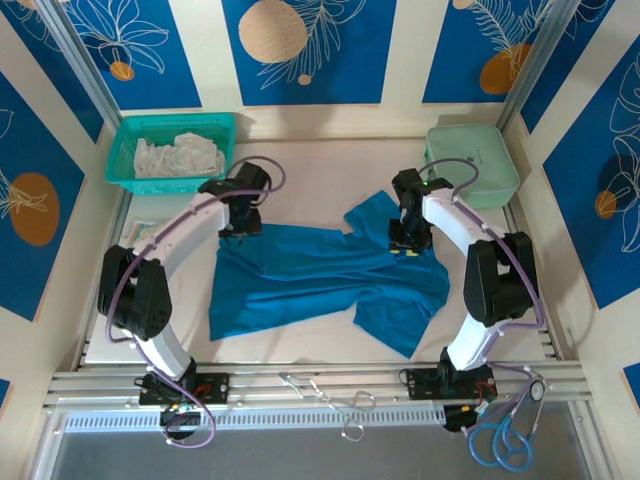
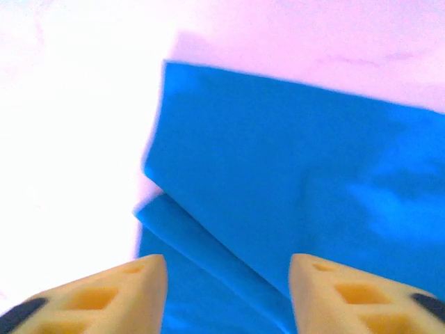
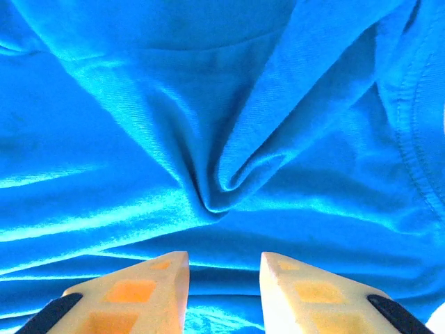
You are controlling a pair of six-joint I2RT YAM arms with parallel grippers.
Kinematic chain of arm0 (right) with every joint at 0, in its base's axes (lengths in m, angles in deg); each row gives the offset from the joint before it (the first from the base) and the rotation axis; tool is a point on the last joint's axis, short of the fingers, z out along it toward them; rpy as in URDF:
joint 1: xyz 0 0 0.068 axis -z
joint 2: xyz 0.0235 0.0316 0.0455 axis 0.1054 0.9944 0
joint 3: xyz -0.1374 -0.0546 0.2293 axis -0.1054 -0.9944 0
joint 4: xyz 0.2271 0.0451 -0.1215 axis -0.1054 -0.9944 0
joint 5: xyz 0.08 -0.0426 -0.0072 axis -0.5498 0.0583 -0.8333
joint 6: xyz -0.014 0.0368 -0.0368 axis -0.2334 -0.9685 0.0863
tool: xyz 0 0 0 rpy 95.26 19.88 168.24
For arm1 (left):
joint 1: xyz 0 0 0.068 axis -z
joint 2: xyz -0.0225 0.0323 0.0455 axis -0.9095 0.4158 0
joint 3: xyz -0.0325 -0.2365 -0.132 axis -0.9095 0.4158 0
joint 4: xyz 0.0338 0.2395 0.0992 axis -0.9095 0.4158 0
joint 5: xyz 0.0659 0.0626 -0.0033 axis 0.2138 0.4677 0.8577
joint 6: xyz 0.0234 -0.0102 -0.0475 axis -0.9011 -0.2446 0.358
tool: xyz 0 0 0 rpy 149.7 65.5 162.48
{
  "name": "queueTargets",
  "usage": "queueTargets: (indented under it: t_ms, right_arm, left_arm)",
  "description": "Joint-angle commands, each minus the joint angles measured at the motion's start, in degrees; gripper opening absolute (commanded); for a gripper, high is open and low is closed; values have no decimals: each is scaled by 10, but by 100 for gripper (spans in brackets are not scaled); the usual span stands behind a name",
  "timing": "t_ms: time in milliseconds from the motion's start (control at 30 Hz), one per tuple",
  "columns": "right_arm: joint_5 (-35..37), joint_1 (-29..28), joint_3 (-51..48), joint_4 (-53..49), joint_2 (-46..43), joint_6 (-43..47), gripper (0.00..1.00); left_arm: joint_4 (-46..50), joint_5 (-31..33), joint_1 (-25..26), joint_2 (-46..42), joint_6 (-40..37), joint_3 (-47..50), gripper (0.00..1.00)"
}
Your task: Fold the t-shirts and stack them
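Where the cream table (image 1: 300, 180) spans the workspace, one teal-blue t-shirt (image 1: 300, 275) lies across its middle, partly folded, its layers rumpled toward the right. Far left corner: a teal basket (image 1: 180, 118) holding white cloths (image 1: 180, 157). Far right corner: a pale green tub (image 1: 475, 165). The left gripper (image 2: 226, 268) hangs over the shirt's far-left folded corner, fingers moderately apart, nothing between them. The right gripper (image 3: 224, 261) hangs above a raised crease in the shirt's far-right part, fingers narrowly apart, empty.
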Motion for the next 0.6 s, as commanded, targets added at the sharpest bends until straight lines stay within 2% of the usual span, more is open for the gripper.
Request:
queueTargets:
  t_ms: [0, 67, 333, 567]
  right_arm:
    - [-11, 3, -4, -16, -22, 0, 31]
    - [-12, 5, -11, -17, -30, 2, 30]
    - [-21, 19, -37, -11, -52, 2, 30]
    - [-30, 18, -43, -6, -53, -1, 30]
  left_arm:
    - [6, -17, -47, 52, -51, -19, 41]
    - [-18, -35, -67, 74, -72, -26, 38]
    - [-85, -90, -133, 134, -109, -40, 35]
    - [-98, -113, -148, 179, -141, -68, 35]
